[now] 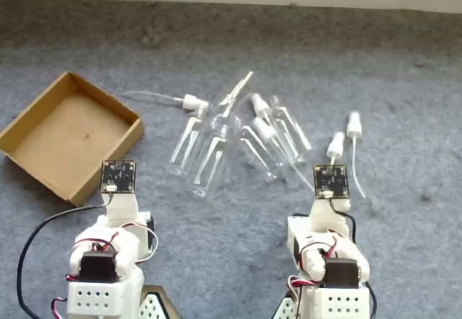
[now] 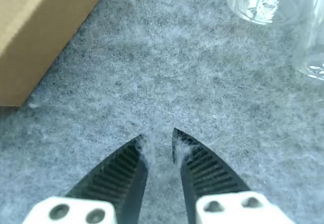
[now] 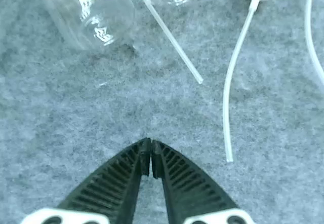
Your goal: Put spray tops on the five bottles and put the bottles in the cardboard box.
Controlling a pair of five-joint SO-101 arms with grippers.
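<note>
left claw [image 2: 158, 145] hung slightly open over the table [image 2: 202, 82]; right claw [image 3: 151, 150] sat closed and empty near a bottle [image 3: 93, 13].

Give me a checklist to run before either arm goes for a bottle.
1. Brown cardboard box sits opening up, ready to receive: ok.
2. Left gripper holds nothing, jaws slightly apart: ok.
3. Right gripper opened for a grasp: not ok, jaws shut with nothing between them.
4. Clear plastic bottles separated for a clean pick: not ok, they lie on their sides bunched together.
5. Loose white spray tops with tubes free to pick: ok, two lie apart by the right arm.
6. Any top already seated on a bottle: cannot tell.
</note>
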